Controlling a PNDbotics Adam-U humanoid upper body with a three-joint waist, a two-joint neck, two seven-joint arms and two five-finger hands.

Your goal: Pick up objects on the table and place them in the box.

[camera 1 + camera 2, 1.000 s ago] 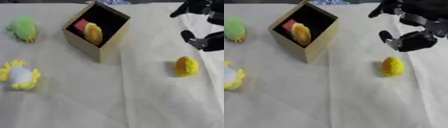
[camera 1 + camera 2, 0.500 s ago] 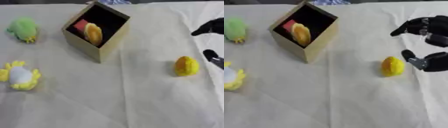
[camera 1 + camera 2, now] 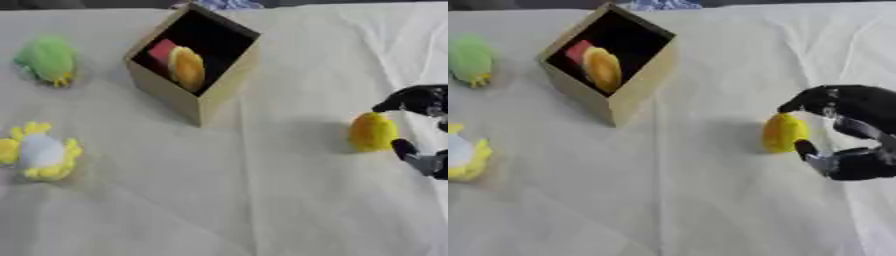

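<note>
Bare cloth-covered surface (image 3: 262, 200) is lying open between the yellow toy (image 3: 783, 132) and the cardboard box (image 3: 197, 102) — nothing is standing in that stretch. The right hand (image 3: 846, 132) is crowding the toy's right side, while the box mouth is already holding a yellow piece (image 3: 185, 67) and a red one (image 3: 161, 50) — some dark room is showing beside them.

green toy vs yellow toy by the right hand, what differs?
Colour: the green toy is green, the yellow toy is yellow-orange. Place: the green toy lies far left, beyond the box; the yellow toy lies right. State: the right hand brackets the yellow toy; nothing is near the green toy. Both lie on the cloth, outside the box.
</note>
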